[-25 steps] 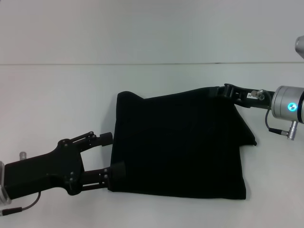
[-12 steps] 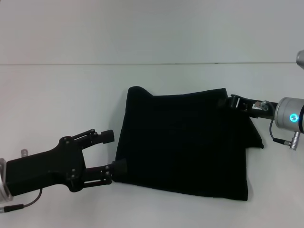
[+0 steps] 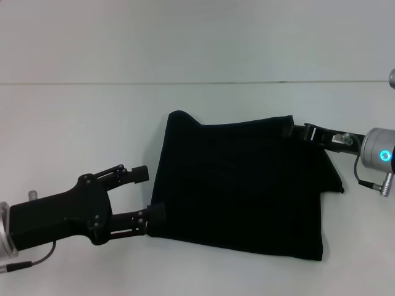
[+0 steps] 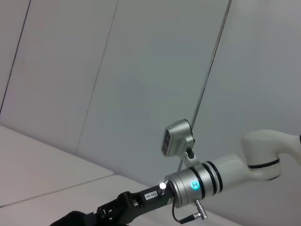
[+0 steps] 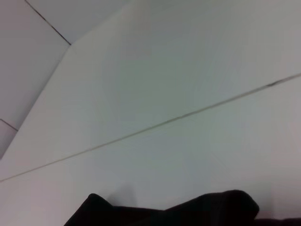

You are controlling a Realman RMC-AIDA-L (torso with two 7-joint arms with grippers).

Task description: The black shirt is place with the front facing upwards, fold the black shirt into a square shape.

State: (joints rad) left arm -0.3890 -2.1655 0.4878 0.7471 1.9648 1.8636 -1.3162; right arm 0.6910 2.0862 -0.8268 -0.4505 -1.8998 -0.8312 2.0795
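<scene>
Black shirt lies folded on the white tabletop. Left end effector gapes apart at its near-left corner; right end effector is opening at the far-right corner. Uneven pulling could drag the cloth askew, undoing the square.

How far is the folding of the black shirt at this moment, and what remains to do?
Done: the black shirt already lies folded into a rough four-sided block on the table, a sleeve still sticking out on the right. In hand: the right gripper is at its far right corner; the left gripper, fingers apart, is at its near left edge. Left: the edges are uneven and slanted, so squaring or another fold seems needed.
</scene>
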